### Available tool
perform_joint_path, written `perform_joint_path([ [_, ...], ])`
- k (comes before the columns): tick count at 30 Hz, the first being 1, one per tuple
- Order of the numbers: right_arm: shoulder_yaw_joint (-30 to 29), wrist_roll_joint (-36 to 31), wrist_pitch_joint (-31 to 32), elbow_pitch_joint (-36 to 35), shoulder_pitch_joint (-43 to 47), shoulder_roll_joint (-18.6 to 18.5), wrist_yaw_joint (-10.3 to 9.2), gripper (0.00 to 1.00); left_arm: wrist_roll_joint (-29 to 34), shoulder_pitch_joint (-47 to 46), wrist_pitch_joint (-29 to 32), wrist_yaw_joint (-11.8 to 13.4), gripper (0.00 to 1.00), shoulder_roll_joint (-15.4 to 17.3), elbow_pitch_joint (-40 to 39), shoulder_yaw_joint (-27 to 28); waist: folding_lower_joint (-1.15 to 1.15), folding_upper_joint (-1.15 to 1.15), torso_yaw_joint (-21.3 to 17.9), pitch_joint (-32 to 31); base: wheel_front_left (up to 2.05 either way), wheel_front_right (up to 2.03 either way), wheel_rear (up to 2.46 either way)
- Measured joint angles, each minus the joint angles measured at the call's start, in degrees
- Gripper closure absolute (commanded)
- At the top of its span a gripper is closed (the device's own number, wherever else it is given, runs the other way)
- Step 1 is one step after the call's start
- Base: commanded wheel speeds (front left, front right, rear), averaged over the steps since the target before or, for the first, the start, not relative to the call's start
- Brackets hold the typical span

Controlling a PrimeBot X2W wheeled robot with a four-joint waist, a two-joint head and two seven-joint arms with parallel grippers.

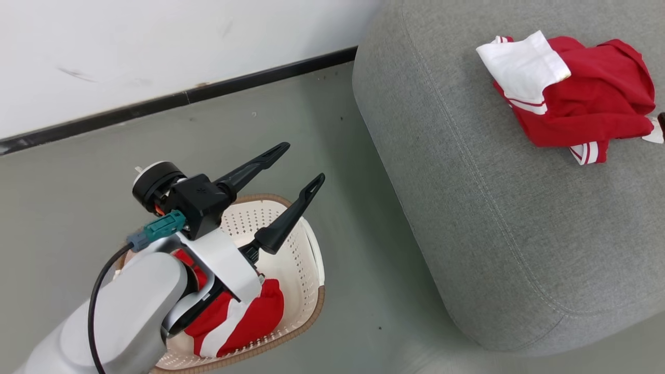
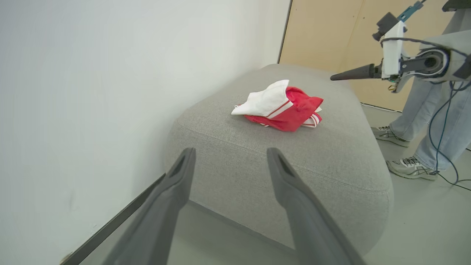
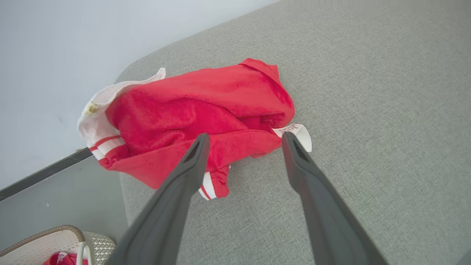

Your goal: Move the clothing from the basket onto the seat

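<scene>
My left gripper [image 1: 302,163] hangs agape, empty, by the basket [image 1: 298,259]; first garment [image 1: 592,104] on sofa [image 1: 493,218] at two o'clock, second garment [image 1: 262,309] lies in the basket below.

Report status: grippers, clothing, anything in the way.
Left gripper open, empty, above basket. Right gripper open, empty, above seat by red garment lying there. Second garment in basket. Person's legs beside seat.

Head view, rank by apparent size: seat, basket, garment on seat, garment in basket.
1. seat
2. basket, partly behind the left arm
3. garment on seat
4. garment in basket, mostly covered by that arm, so its full size is unsure
</scene>
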Motion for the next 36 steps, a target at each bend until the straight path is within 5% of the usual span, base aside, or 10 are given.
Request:
perform_joint_path([
  [36, 9.36, 2.80, -12.36, -18.67, 11.19, -0.49, 0.00, 0.00, -6.10, 12.38, -5.43, 7.01, 0.00, 1.19, 5.55, 10.39, 0.00, 0.00, 10.30, -10.82, 0.00, 0.00, 0.00],
])
